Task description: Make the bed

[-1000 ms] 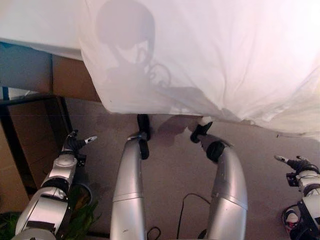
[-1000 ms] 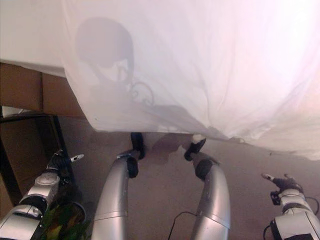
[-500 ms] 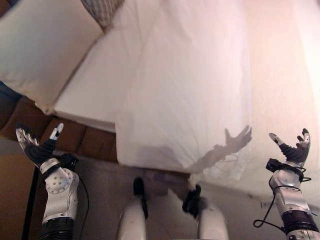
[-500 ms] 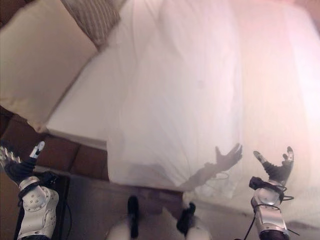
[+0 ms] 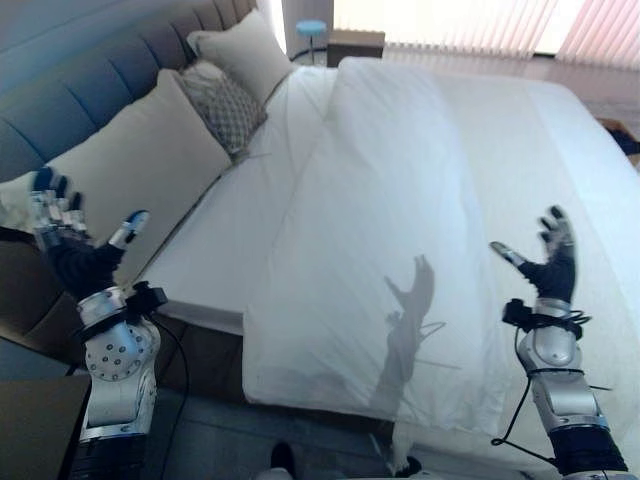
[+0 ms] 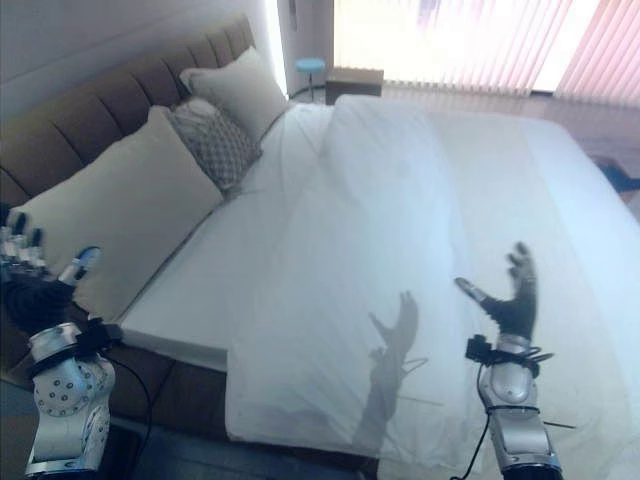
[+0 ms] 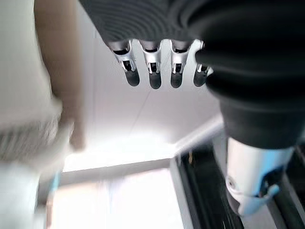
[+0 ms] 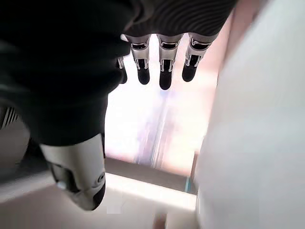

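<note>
White duvet [image 5: 400, 230] lies along the bed [image 5: 590, 130], folded toward the middle so that the sheet [image 5: 240, 230] on my left stays bare. Its near edge hangs over the long side of the bed, between my two raised arms.

Left robot hand [image 5: 70, 255]: raised beside the bed's near left corner, fingers straight and spread, holding nothing. Right robot hand [image 5: 552, 265]: raised above the duvet's near right part, fingers straight and spread, holding nothing. Both wrist views show straight fingers with no cloth in them.

Handling, as judged: the duvet is soft, limp and fairly light. It will sag and fold wherever it is not supported, and thin cloth can slip from a loose pinch. Recommended hold: the near hem, one robot hand at each side, thumb curled against fingers with a good bunch of cloth.

Farther off, a large pillow [image 5: 140, 185] leans on the padded headboard [image 5: 80, 90]. Beyond it stand a patterned cushion [image 5: 222, 105] and a second pillow [image 5: 245, 55]. Blinds [image 5: 450, 10] close the far wall.
</note>
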